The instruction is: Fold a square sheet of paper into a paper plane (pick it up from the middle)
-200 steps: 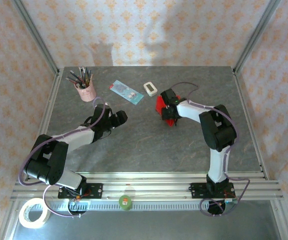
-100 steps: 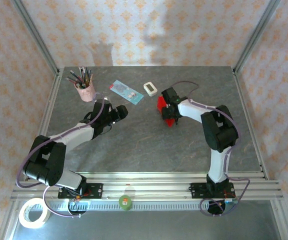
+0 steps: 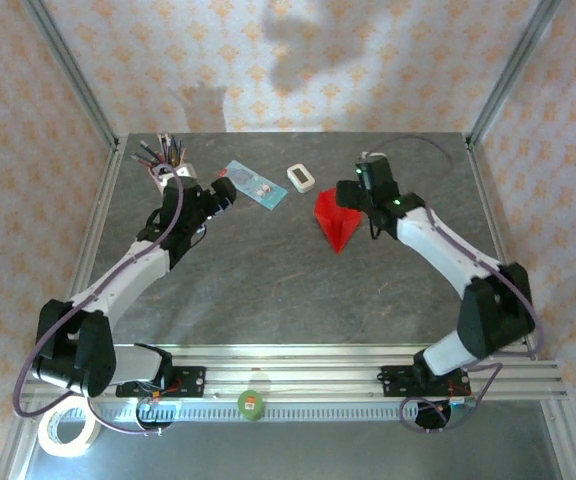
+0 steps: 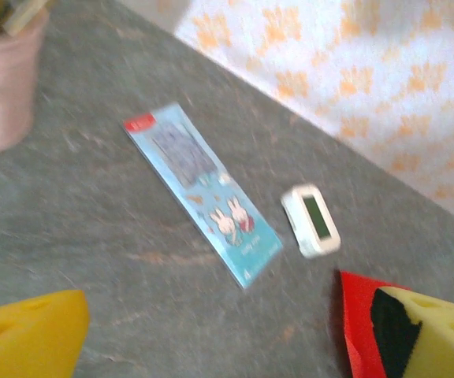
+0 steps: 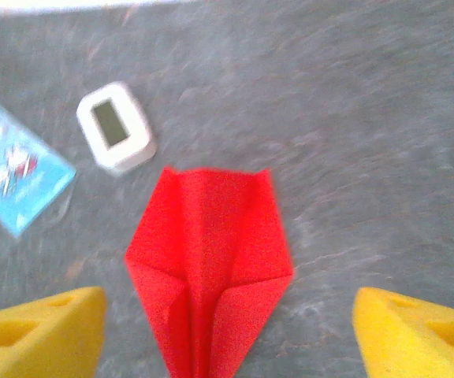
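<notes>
The red paper plane (image 3: 334, 222) lay flat on the grey table (image 3: 288, 290), right of centre, its sharp tip pointing toward the arms' bases and its wide end toward the far wall. No gripper held it. The right gripper (image 3: 351, 192) hung just beside the plane's far right edge with its jaws spread wide. In the right wrist view, its yellow pads (image 5: 38, 339) stood well apart on either side of the plane (image 5: 209, 268), whose centre crease ran straight between them. No part of the gripper touched the paper.

The left gripper (image 3: 220, 193) reached across the far left of the table, its jaws likewise spread. Its yellow pads (image 4: 22, 339) sat at opposite edges of the left wrist view, with a corner of the plane (image 4: 355, 315) showing beside the right-hand pad. A small white block (image 3: 300, 177) lay near the plane's wide end. A blue card (image 3: 254, 184) lay between the block and the left gripper, and a pink cup (image 4: 2, 79) of pens stood at the far left.
</notes>
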### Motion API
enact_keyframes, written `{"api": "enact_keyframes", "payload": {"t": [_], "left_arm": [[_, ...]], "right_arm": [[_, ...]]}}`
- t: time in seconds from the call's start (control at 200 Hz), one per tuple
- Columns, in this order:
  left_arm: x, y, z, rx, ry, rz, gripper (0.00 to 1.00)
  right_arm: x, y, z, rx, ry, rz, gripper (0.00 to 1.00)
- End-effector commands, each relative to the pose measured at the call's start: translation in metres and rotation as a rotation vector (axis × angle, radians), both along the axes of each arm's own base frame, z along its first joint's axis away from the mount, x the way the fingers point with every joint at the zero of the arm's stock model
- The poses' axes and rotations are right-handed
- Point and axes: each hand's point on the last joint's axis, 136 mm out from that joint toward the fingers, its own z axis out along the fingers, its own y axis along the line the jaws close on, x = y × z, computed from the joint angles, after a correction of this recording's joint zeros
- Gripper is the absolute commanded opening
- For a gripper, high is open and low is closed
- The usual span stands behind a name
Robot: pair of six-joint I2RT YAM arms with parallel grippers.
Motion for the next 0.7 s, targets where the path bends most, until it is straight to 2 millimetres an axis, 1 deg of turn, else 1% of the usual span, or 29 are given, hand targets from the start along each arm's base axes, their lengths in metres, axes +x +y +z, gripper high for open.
{"api": "enact_keyframes", "payload": {"t": [0.0,0.02,0.025,0.04,0.06,0.09,0.135,0.18,0.185,0.2,0.26,0.295,0.35,0.425,0.531,0.596,0.671,0.691,0.696], "left_arm": [[-0.009,0.044,0.023,0.136,-0.076,0.166,0.97],[-0.012,0.051,0.024,0.153,-0.086,0.196,0.98],[-0.013,0.053,0.025,0.158,-0.09,0.205,0.98],[-0.015,0.058,0.028,0.17,-0.103,0.227,0.99],[-0.018,0.065,0.026,0.19,-0.108,0.256,0.99],[-0.024,0.075,0.029,0.216,-0.128,0.302,0.99],[-0.032,0.091,0.029,0.252,-0.148,0.372,0.99],[-0.042,0.107,0.028,0.286,-0.16,0.447,0.99],[-0.043,0.109,0.026,0.29,-0.159,0.457,0.99],[-0.046,0.114,0.025,0.3,-0.158,0.481,0.99],[-0.057,0.132,0.016,0.341,-0.144,0.56,0.99],[-0.062,0.14,0.008,0.361,-0.126,0.587,0.99],[-0.068,0.146,-0.002,0.4,-0.129,0.603,0.99],[-0.075,0.149,-0.017,0.438,-0.144,0.597,0.99],[-0.081,0.153,-0.035,0.485,-0.134,0.584,0.99],[-0.08,0.153,-0.046,0.51,-0.119,0.559,0.99],[-0.076,0.151,-0.053,0.524,-0.124,0.519,0.99],[-0.075,0.15,-0.054,0.525,-0.132,0.508,0.99],[-0.074,0.15,-0.055,0.525,-0.135,0.504,0.99]], "right_arm": [[-0.003,-0.053,0.031,0.017,-0.186,-0.219,0.91],[-0.005,-0.06,0.036,0.023,-0.215,-0.246,0.93],[-0.006,-0.063,0.034,0.019,-0.214,-0.256,0.94],[-0.009,-0.07,0.036,0.022,-0.234,-0.278,0.95],[-0.012,-0.079,0.038,0.02,-0.259,-0.306,0.97],[-0.017,-0.093,0.04,0.019,-0.29,-0.352,1.0],[-0.024,-0.114,0.041,0.017,-0.334,-0.429,1.0],[-0.029,-0.134,0.031,0.007,-0.347,-0.493,1.0],[-0.031,-0.136,0.035,0.014,-0.362,-0.499,1.0],[-0.034,-0.14,0.035,0.018,-0.373,-0.509,1.0],[-0.042,-0.162,0.024,0.021,-0.392,-0.574,1.0],[-0.047,-0.172,0.016,0.014,-0.398,-0.602,1.0],[-0.055,-0.185,0.005,0.008,-0.415,-0.637,1.0],[-0.064,-0.194,-0.01,-0.007,-0.44,-0.658,1.0],[-0.074,-0.195,-0.029,-0.019,-0.484,-0.639,1.0],[-0.076,-0.192,-0.037,-0.02,-0.511,-0.603,1.0],[-0.073,-0.189,-0.044,-0.018,-0.517,-0.567,1.0],[-0.072,-0.188,-0.043,-0.014,-0.523,-0.558,1.0],[-0.071,-0.187,-0.045,-0.016,-0.516,-0.555,1.0]]}}
